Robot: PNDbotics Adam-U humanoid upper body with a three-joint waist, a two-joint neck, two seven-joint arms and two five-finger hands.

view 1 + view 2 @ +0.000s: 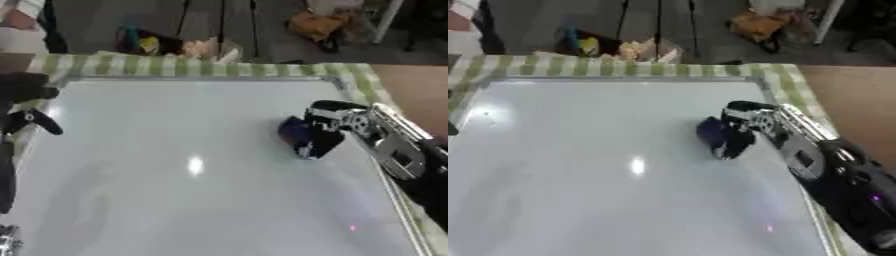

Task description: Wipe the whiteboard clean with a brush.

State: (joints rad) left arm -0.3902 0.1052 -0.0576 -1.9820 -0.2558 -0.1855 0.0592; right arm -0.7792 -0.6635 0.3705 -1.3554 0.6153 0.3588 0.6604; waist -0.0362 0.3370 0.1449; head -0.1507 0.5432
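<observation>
A large whiteboard (175,165) lies flat on a table covered with a green checked cloth (175,65). Its surface looks white with faint grey smears at the lower left. My right hand (328,127) reaches in from the right side, with its fingers curled round a dark blue brush (295,131) that rests on the board right of centre. My left hand (31,120) shows at the left edge of the left eye view, over the board's left rim, dark and blurred. Only a sliver of it appears in the right eye view.
The board's metal frame (201,78) runs along the far edge and the right side. Beyond the table lie bags and boxes on the floor (175,45). A bright light reflection (195,165) sits mid-board.
</observation>
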